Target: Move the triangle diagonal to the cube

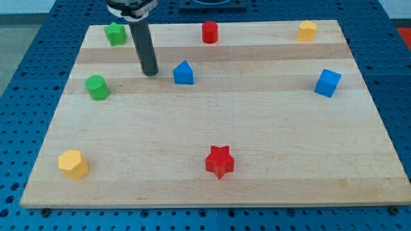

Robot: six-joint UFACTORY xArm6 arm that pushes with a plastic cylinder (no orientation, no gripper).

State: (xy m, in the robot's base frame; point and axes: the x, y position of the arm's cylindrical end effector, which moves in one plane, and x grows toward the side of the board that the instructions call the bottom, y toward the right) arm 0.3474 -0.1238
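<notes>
A blue triangle-topped block stands on the wooden board at the upper middle-left. A blue cube sits at the right side of the board, a little lower in the view than the triangle. My tip rests on the board just left of the blue triangle block, a small gap away from it. The dark rod rises from the tip to the view's top.
A green cylinder is left of my tip. A green star-like block is at top left, a red cylinder at top middle, a yellow block at top right. A yellow hexagonal block is at bottom left, a red star at bottom middle.
</notes>
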